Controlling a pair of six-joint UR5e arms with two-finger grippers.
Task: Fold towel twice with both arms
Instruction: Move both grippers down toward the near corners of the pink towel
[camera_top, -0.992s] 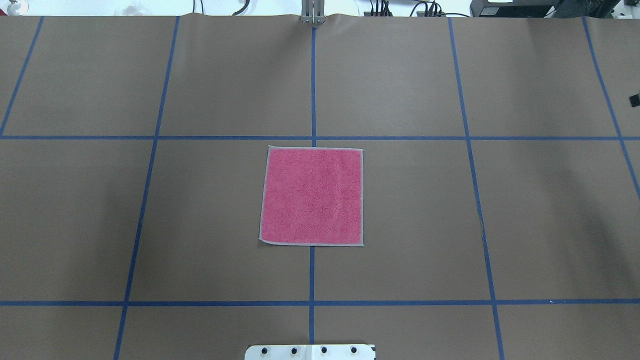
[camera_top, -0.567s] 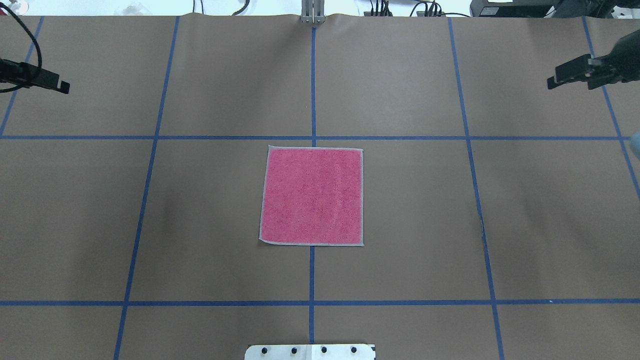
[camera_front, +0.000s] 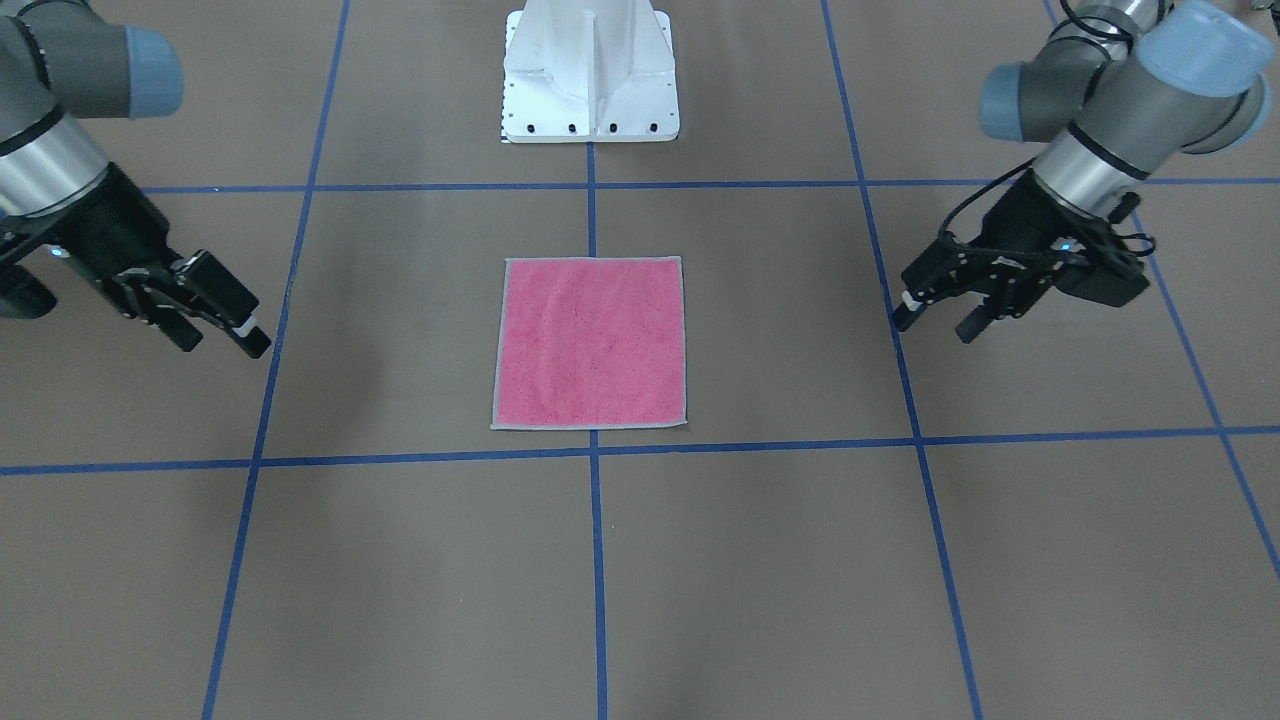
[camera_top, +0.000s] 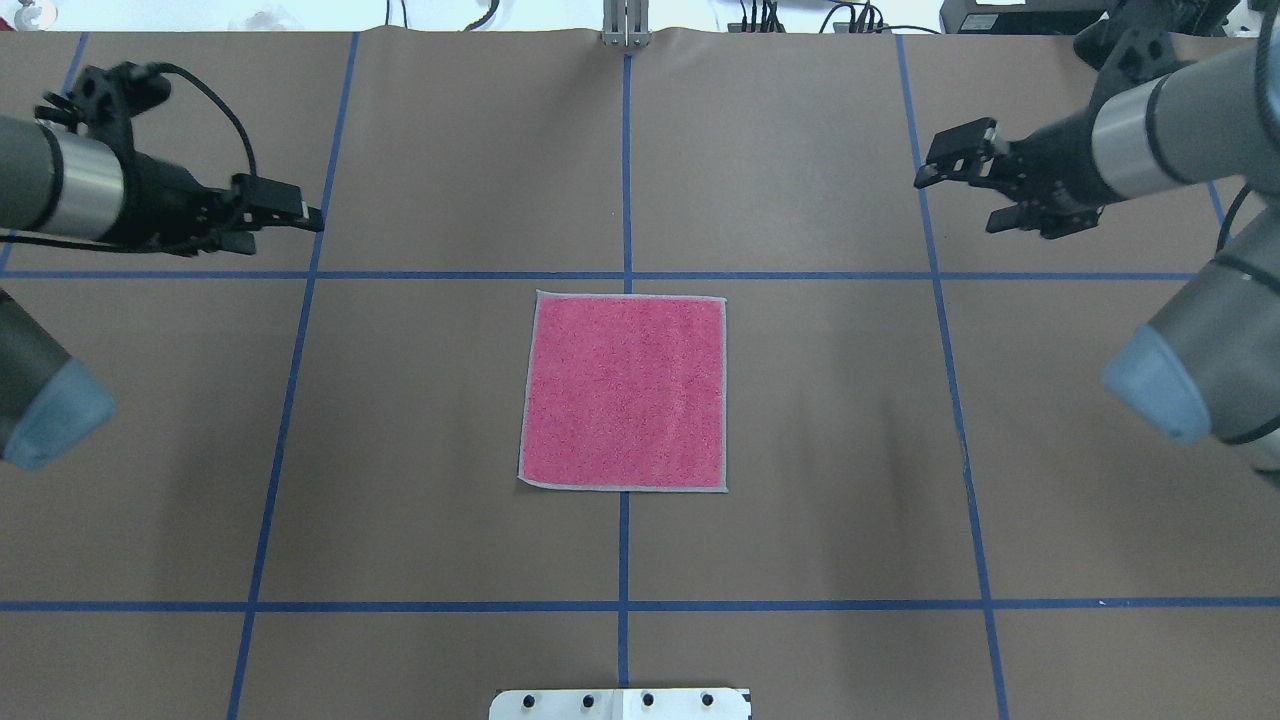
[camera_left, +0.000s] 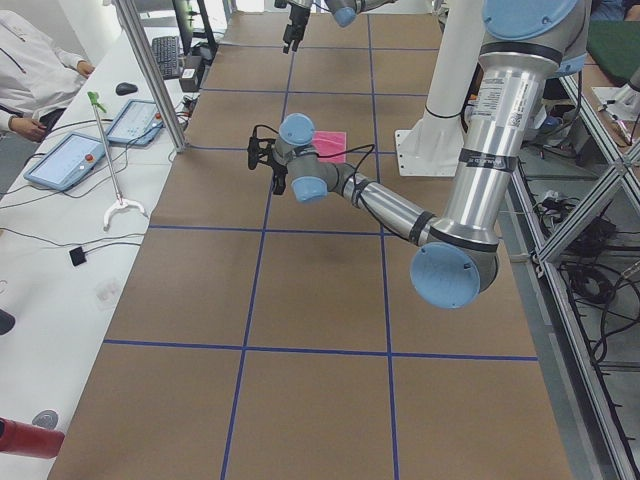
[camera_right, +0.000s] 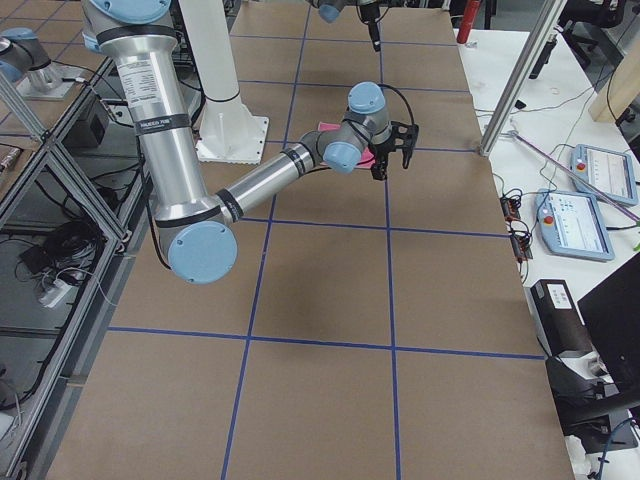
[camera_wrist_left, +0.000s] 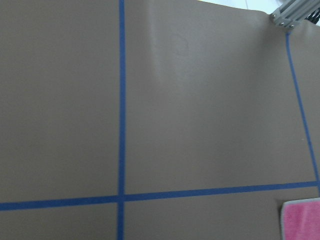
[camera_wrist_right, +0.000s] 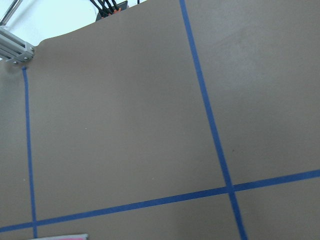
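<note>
Brown paper is spread over the one big table (camera_top: 800, 450). Blue tape lines (camera_top: 623, 550) are stuck across it, so the top is cut into big squares.

Two grey robot arms with light blue caps can be counted. The left arm (camera_top: 70, 190) is seen at one side of the table and the right arm (camera_top: 1150, 140) at the other side. Both are held up over the paper, and nothing is touched by them.

One white base (camera_front: 590, 80) is bolted down at the robot's edge of the table, right on the middle blue line.

One towel (camera_top: 623, 390) is laid flat in the middle of the table. Its pink side is turned up and a thin light grey edge is sewn all around it. The middle blue line is covered by it, and no fold has been made yet. It is found between the two arms, well apart from each.

Two black claws can be counted, one on each arm. The left gripper (camera_front: 932, 325) is spread wide with nothing held in it. The right gripper (camera_front: 225, 345) is spread wide too, and nothing is held in it either. Both are pointed in toward the towel.
</note>
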